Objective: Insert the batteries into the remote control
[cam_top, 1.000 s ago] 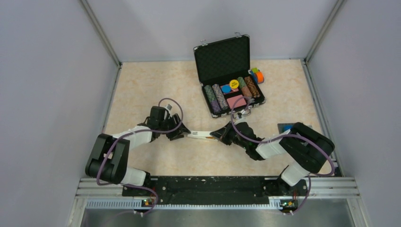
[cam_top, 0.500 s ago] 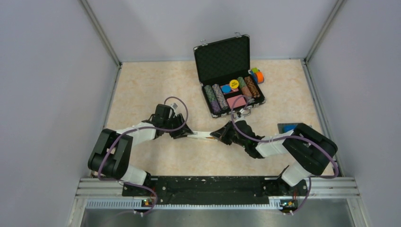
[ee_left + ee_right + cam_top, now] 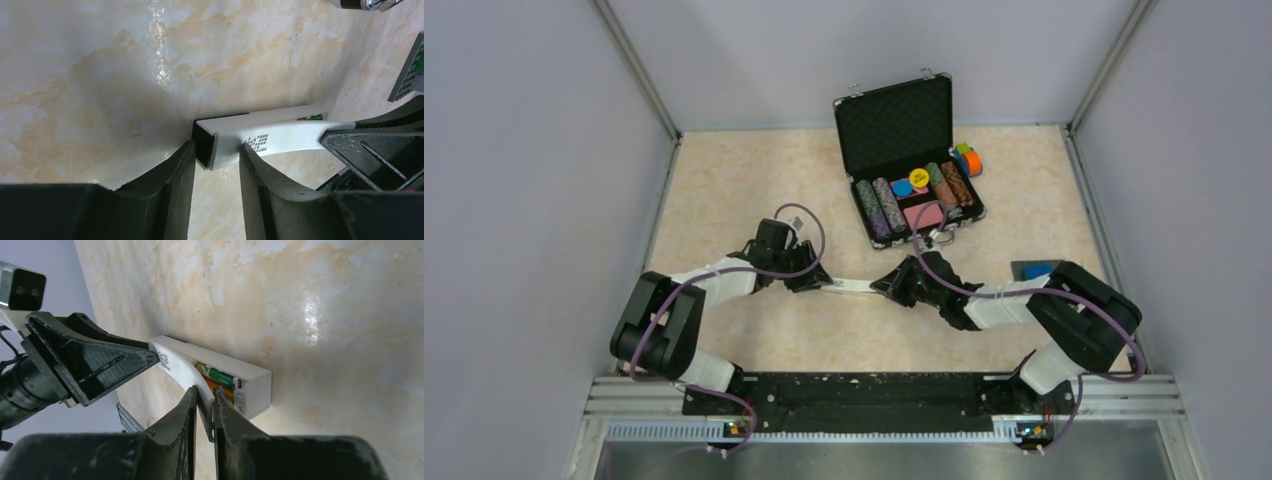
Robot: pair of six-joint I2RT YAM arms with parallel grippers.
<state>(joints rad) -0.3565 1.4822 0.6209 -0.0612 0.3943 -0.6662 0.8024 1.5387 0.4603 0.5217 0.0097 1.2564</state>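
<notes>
Left gripper (image 3: pixel 216 150) has narrowed onto the end of the remote control (image 3: pixel 265 114) between its fingers; batteries (image 3: pixel 216 375) sit loaded just beyond right gripper (image 3: pixel 205 392), which pinches the unseated cover (image 3: pixel 172 365).

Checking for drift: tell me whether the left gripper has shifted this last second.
Yes. The left gripper edged slightly right, toward the open case, along the remote control.

Surface: beige marbled tabletop (image 3: pixel 724 190) — open black hard-shell chip case (image 3: pixel 894 125) at rear. Mid-table lies a slim white plastic remote (image 3: pixel 849 286).
</notes>
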